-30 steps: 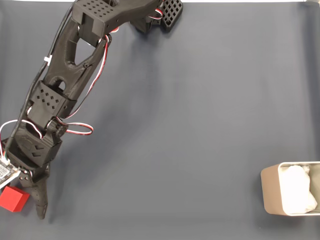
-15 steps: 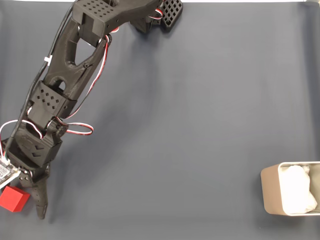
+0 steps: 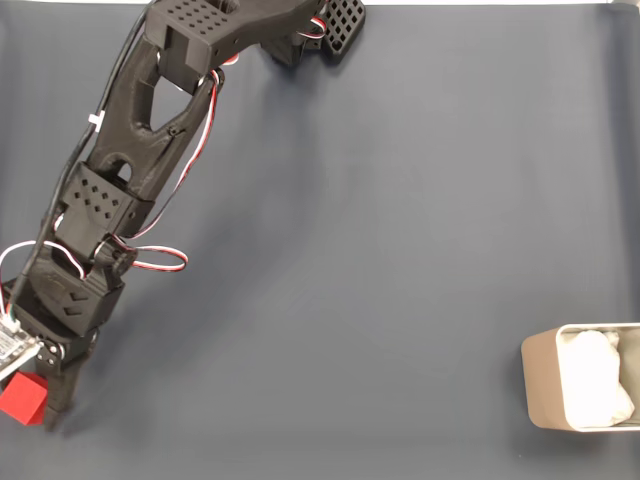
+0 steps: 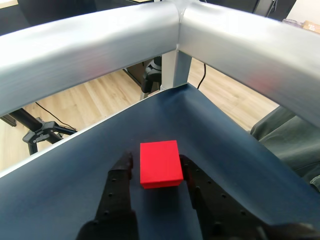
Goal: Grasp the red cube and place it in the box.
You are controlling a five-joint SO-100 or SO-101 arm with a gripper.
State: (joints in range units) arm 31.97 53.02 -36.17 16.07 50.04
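Observation:
The red cube [image 3: 22, 398] lies on the dark mat at the far lower left of the fixed view, close to the picture's edge. My gripper [image 3: 35, 408] is down around it; its black moving finger [image 3: 56, 395] presses against the cube's right side. In the wrist view the red cube [image 4: 160, 162] sits between the two black fingertips of the gripper [image 4: 156, 161], which close in on both its sides. The beige box [image 3: 540, 385], lined with white wadding [image 3: 595, 380], stands at the lower right edge, far from the cube.
The arm's base [image 3: 330, 30] is at the top centre, and the arm stretches down the left side. The dark mat [image 3: 380, 260] lies open between cube and box. An aluminium frame [image 4: 175, 30] and the table corner are just beyond the cube.
The moving finger has swung left against the cube, closing the gap. The cube has shifted slightly left. The arm is otherwise still.

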